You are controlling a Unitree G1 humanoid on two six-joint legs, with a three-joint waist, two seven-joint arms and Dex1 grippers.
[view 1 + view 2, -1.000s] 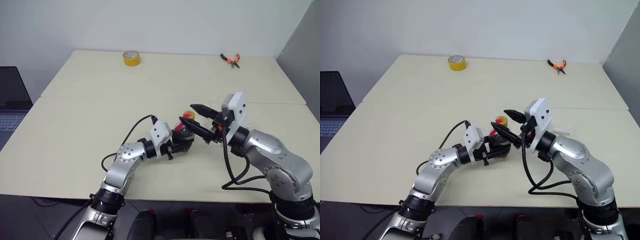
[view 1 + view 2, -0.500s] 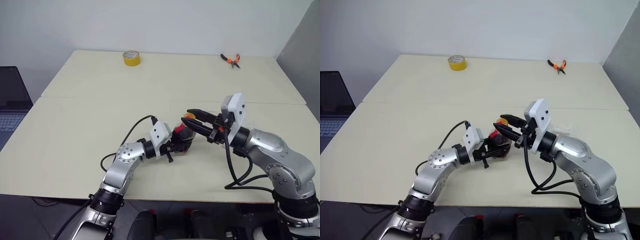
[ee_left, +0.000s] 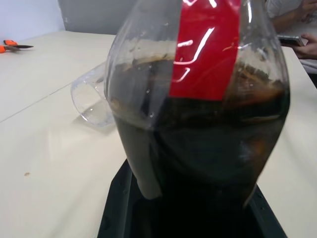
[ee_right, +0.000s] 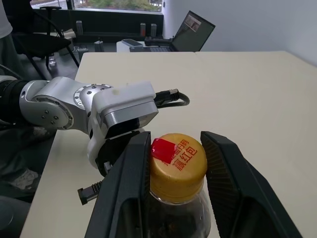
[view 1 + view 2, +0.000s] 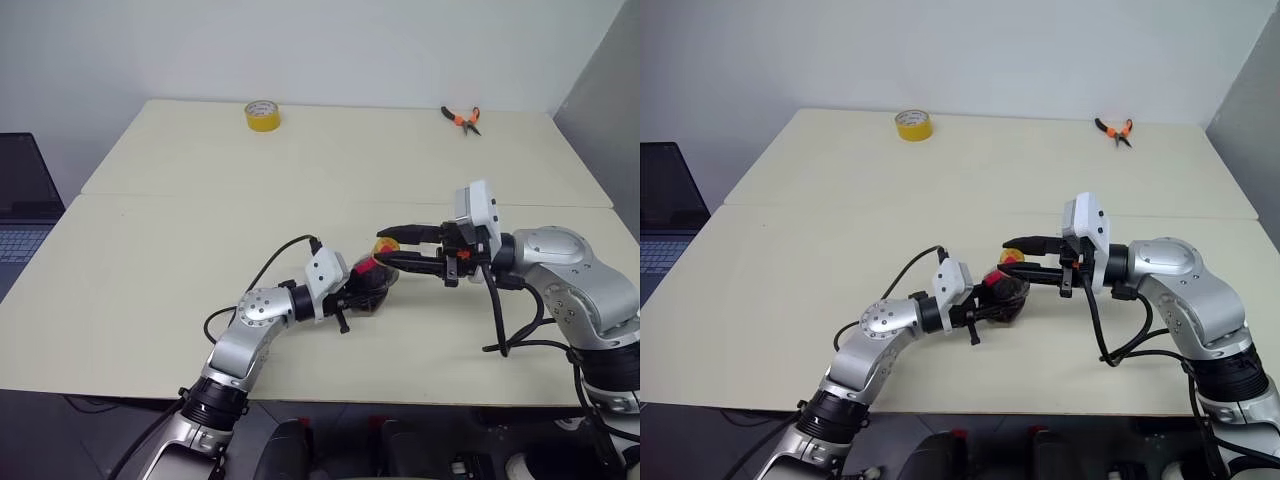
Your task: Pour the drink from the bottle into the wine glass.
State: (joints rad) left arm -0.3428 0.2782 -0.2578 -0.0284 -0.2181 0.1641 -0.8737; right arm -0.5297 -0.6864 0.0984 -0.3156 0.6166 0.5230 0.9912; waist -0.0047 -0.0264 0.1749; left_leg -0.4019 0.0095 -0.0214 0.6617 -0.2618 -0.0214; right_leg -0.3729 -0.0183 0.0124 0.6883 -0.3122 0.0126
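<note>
Right claw lines up on the cap while the left takes firm hold of the bottle.

Over the last second the left claw (image 5: pixel 368 290) has clamped shut on the bottle (image 5: pixel 372 281), holding it low over the counter (image 5: pixel 180 250), and the right claw (image 4: pixel 174 163) has swung round to lie level, its fingers (image 4: pixel 130 168) now either side of the yellow-orange cap (image 4: pixel 177 159) with slim gaps left (not yet gripping, as far as I can tell). Unscrewing looks to be the step in hand; pouring is some way off. The bottle is clear and squat with a red label, the drink (image 3: pixel 208 129) dark and near-black to its shoulder. The wine glass (image 3: pixel 91 99) lies on its side on the counter to the right of it, apparently empty.
</note>
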